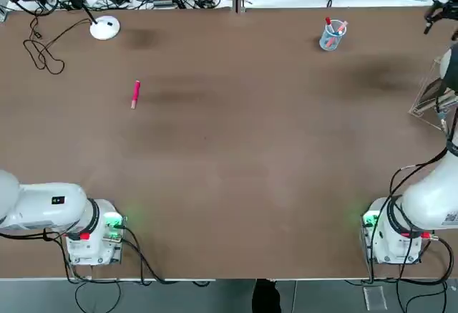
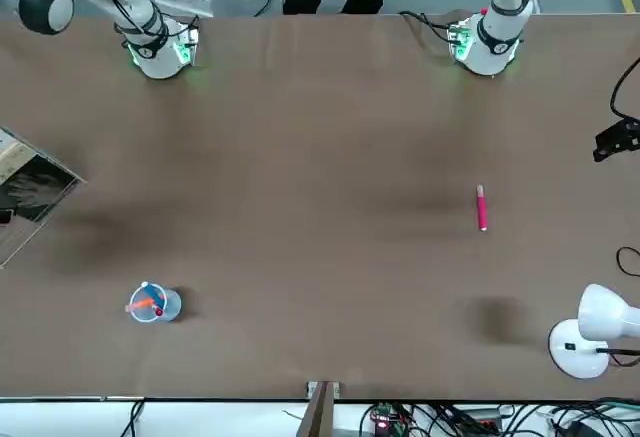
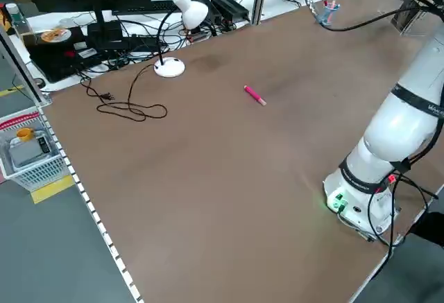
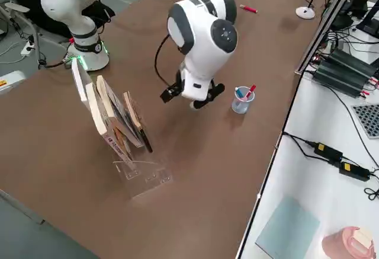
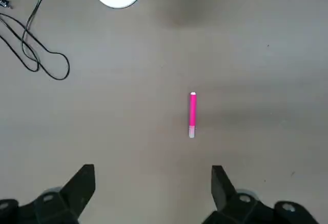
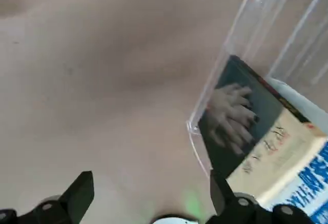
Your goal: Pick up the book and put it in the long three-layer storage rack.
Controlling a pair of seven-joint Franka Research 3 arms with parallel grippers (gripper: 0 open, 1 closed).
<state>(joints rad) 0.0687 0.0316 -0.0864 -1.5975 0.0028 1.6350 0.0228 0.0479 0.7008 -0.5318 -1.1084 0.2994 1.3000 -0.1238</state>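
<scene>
I see the book (image 6: 241,126) leaning inside the clear rack (image 4: 115,122). My right gripper (image 6: 154,203) hangs just beside the rack, fingers spread and empty. My left gripper (image 5: 154,196), well apart from the rack, is spread too.

No lettering reads clearly: the book (image 6: 241,124) in the long three-layer storage rack (image 6: 279,26) carries dark lettering on its tan strip, illegible.

White arms, blk joints/cables, green base LEDs.
</scene>
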